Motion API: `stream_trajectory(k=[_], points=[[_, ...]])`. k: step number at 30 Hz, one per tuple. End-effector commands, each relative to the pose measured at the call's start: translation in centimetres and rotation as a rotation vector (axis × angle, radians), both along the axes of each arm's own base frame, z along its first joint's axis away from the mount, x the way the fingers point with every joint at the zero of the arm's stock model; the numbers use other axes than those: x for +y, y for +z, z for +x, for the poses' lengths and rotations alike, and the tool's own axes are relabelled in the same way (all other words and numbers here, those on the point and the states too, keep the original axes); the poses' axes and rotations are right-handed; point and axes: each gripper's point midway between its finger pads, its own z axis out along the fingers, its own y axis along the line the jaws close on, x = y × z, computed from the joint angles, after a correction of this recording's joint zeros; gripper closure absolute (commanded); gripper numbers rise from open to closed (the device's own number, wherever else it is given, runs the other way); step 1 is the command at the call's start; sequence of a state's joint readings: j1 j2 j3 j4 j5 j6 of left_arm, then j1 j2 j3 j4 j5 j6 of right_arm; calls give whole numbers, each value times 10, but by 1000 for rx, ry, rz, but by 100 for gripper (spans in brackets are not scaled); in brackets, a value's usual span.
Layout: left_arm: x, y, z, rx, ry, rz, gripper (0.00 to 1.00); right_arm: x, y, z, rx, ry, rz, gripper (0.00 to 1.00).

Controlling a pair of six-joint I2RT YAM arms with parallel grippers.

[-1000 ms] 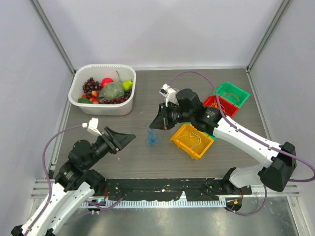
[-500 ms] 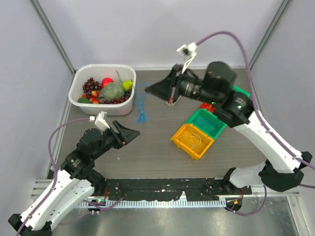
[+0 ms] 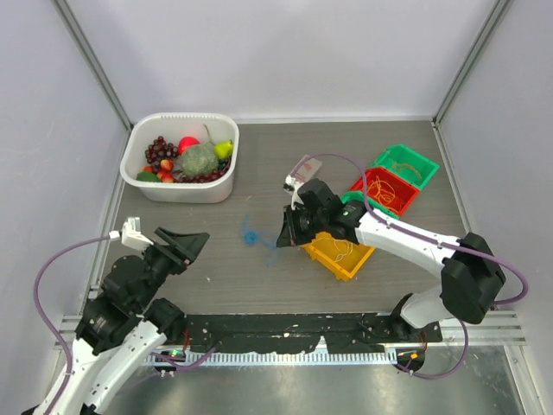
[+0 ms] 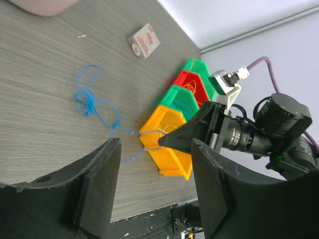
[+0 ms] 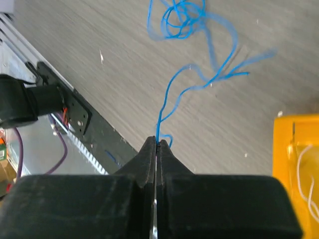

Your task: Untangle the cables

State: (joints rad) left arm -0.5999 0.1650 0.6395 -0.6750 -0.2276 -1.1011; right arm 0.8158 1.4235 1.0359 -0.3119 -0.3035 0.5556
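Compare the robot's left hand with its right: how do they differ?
The left hand stands open; the right hand is shut. The left hand holds nothing; the right hand pinches the blue cable. The left hand is far from the yellow bin; the right hand is beside it. Both are black.

Matt wood-grain table (image 3: 233,272), glossy plastic bin (image 3: 333,266)

Overhead, close wrist views, shared blue cable (image 3: 251,235)
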Motion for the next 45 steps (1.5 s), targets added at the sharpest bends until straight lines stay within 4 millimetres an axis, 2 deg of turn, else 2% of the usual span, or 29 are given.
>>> stream_trajectory(k=[1, 2, 3, 4, 8, 11, 14, 18, 22, 24, 29, 35, 37, 39, 41, 45], points=[[-12, -24, 5, 110, -34, 46, 36, 12, 80, -2, -135, 56, 176, 99], [-20, -31, 8, 141, -61, 62, 34, 15, 94, 2, -168, 62, 188, 99], [-27, -37, 10, 170, -89, 75, 33, 13, 97, 2, -168, 59, 174, 99], [-34, -42, 12, 198, -117, 95, 33, 16, 113, 6, -195, 62, 193, 99], [-63, -71, 27, 306, -210, 162, 30, 13, 144, 4, -235, 59, 226, 99], [-92, -82, 37, 342, -333, 177, 23, 12, 152, 3, -239, 58, 239, 99], [-106, -97, 46, 405, -379, 217, 25, 14, 157, 4, -244, 57, 258, 99], [-111, -105, 57, 410, -358, 200, 30, 16, 163, 3, -246, 60, 275, 99], [-108, -102, 68, 352, -315, 200, 45, 17, 165, 2, -246, 64, 291, 99], [-105, -106, 69, 339, -302, 216, 47, 17, 165, 2, -245, 67, 290, 99], [-106, -114, 69, 326, -312, 216, 47, 18, 168, 0, -245, 77, 300, 99], [-127, -119, 68, 318, -397, 138, 38, 20, 174, 1, -249, 83, 312, 99], [-134, -125, 65, 334, -434, 120, 39, 21, 175, 1, -249, 85, 316, 99], [-137, -132, 63, 362, -449, 117, 48, 21, 177, 1, -250, 85, 318, 99], [-137, -139, 63, 379, -452, 127, 49, 22, 181, 1, -253, 85, 325, 99], [-138, -140, 70, 343, -435, 127, 38, 22, 199, -1, -266, 86, 357, 99]])
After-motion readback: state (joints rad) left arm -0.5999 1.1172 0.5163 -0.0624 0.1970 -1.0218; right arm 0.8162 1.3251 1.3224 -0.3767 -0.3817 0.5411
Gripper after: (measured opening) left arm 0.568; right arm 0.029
